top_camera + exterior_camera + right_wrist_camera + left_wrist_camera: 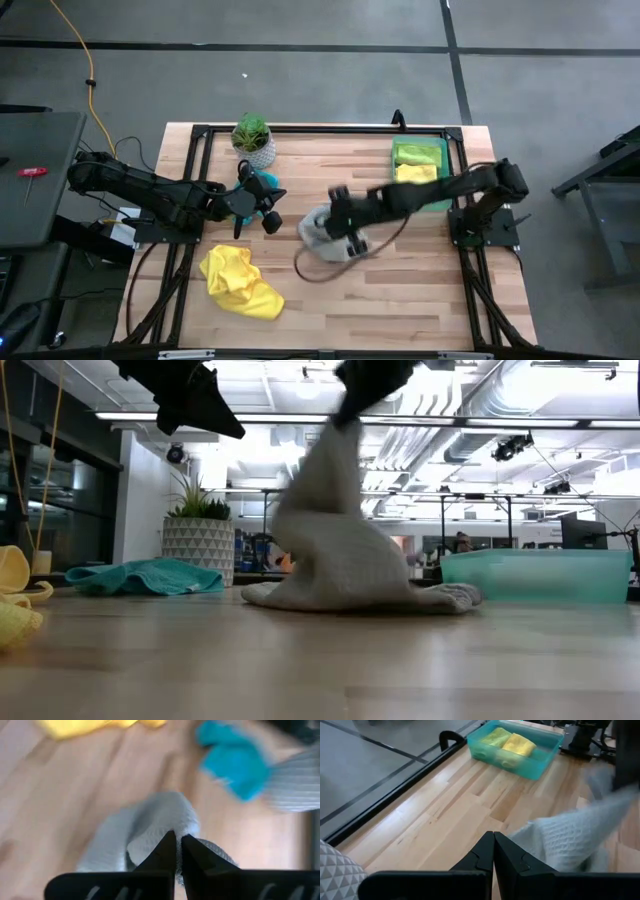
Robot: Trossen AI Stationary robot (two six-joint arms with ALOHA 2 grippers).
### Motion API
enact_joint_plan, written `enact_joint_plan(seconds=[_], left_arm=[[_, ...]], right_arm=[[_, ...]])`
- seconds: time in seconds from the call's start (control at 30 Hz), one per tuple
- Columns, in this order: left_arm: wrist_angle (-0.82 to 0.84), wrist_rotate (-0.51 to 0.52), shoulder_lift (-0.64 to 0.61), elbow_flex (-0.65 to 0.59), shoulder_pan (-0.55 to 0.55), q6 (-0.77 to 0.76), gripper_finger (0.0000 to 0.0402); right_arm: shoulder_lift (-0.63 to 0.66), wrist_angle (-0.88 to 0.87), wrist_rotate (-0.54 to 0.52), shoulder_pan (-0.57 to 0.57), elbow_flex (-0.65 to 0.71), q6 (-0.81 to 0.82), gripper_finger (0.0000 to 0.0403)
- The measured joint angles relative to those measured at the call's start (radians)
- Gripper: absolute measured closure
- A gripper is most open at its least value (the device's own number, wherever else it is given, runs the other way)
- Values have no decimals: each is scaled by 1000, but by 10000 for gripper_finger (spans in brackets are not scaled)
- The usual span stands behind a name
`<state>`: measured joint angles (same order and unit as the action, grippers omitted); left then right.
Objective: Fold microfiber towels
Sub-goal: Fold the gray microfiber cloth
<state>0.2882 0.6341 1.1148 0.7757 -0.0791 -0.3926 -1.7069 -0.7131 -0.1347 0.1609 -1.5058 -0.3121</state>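
Towels lie scattered on the wooden table (400,300): the grey-white towel (345,560) sits mid-table, one corner pinched and lifted by the right gripper (175,851). Left of it, the left gripper (493,851) hovers clenched on nothing, over the teal towel (150,576). A crumpled yellow towel (240,281) lies near left. Two folded ones rest in the green tray (445,150) far right.

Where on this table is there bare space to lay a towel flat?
Bare wood lies between the plant and the green tray, and near the front edge right of the yellow towel. The middle is crowded: teal towel, grey-white towel, both arms.
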Motion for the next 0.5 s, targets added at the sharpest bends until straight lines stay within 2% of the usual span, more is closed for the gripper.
enact_joint_plan(seconds=[0.13,0.2,0.37,0.43,0.5], left_arm=[[0,-6,0,0,0,-1,401],[1,-6,0,0,0,-15,401],[3,-6,0,0,0,-24,401],[3,-6,0,0,0,-24,401],[4,-6,0,0,0,-24,401]], right_arm=[[1,-115,-40,-78,-190,-2,403],[1,-176,-97,-115,-266,37,403],[2,-319,-322,-205,-378,223,403],[2,-370,-362,-240,-399,326,403],[2,-393,-358,-268,-408,423,403]])
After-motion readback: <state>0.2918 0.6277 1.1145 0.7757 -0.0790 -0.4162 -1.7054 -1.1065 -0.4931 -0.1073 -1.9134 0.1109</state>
